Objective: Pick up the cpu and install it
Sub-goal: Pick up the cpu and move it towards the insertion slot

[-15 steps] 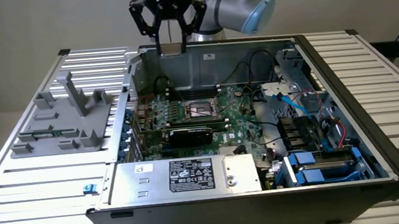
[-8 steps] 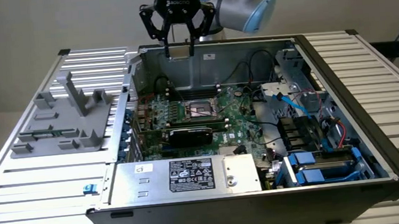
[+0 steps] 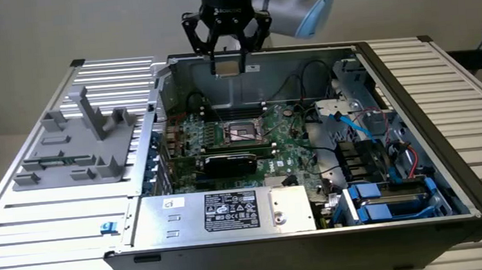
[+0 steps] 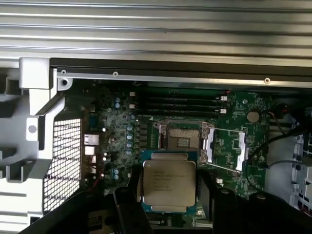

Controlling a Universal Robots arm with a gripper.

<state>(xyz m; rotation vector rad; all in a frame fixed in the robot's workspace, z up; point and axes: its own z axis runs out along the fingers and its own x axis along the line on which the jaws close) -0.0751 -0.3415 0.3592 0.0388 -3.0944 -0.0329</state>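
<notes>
The gripper (image 3: 229, 63) hangs above the open computer case (image 3: 410, 89), its jaws spread wide and clamped on opposite edges of the cpu (image 4: 169, 183), which sits flat between them.

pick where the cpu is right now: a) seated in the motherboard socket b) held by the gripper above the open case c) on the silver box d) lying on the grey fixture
b, the gripper clamps the cpu above the case, and the wrist view shows the socket empty
</notes>
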